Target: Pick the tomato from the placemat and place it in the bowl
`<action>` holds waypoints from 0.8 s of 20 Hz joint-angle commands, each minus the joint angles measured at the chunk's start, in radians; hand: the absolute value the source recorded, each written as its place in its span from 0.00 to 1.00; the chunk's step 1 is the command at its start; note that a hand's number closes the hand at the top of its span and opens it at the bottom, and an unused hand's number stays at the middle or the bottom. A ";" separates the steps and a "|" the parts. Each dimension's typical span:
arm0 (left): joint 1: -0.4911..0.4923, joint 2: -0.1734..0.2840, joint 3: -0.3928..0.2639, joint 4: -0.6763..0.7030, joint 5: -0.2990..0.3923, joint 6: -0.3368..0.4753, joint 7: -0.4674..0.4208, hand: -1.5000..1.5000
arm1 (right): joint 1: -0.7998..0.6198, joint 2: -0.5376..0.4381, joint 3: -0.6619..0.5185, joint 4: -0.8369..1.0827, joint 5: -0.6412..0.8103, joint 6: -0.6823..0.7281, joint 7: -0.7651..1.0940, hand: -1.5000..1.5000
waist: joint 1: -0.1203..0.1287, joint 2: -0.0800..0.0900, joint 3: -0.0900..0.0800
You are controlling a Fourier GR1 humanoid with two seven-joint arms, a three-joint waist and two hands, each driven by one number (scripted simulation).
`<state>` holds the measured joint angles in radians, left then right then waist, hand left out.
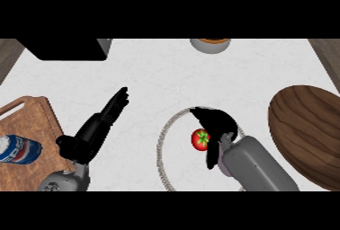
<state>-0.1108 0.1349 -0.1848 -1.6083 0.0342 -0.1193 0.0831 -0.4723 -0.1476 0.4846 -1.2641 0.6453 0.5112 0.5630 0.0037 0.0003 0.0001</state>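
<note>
The right hand (216,126) sits over the mat (161,143), its forearm coming up from 5 o'clock. Its fingers are open beside the tomato (200,138), which shows red with a green stem patch at the hand's 8 o'clock side. The thumb hangs down below the tomato, toward 6 o'clock. The tomato is over the mat's middle; whether it touches the mat cannot be told.

The mat is a pale round one with a braided rim; only its left arc and a bit of the top arc show, the rest lying under the hand and forearm.

At 3 o'clock from the hand lies the bowl (309,134), large, dark, wood-grained, cut off by the right edge. It is near the mat but apart from it.

The left hand (100,128) lies at 9 o'clock from the mat, fingers straight and pointing toward 1 o'clock, holding nothing.

Further toward 9 o'clock, a wooden board (26,134) carries a blue and white can (19,149) lying on its side.

At 12 o'clock, a grey cup (211,45) stands at the top edge. At 11 o'clock is a black box (66,48).
</note>
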 commanded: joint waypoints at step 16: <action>-0.034 -0.032 0.048 -0.020 -0.022 -0.039 0.070 0.50 | 0.189 -0.009 0.020 -0.124 0.245 -0.147 -0.210 1.00 | -0.010 -0.004 0.000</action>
<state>-0.1185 0.0946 -0.1568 -1.5878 -0.0062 -0.1487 0.0786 -0.3959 -0.1248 0.4497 -1.2603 0.8326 0.3786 0.3344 -0.0018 -0.0016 -0.0002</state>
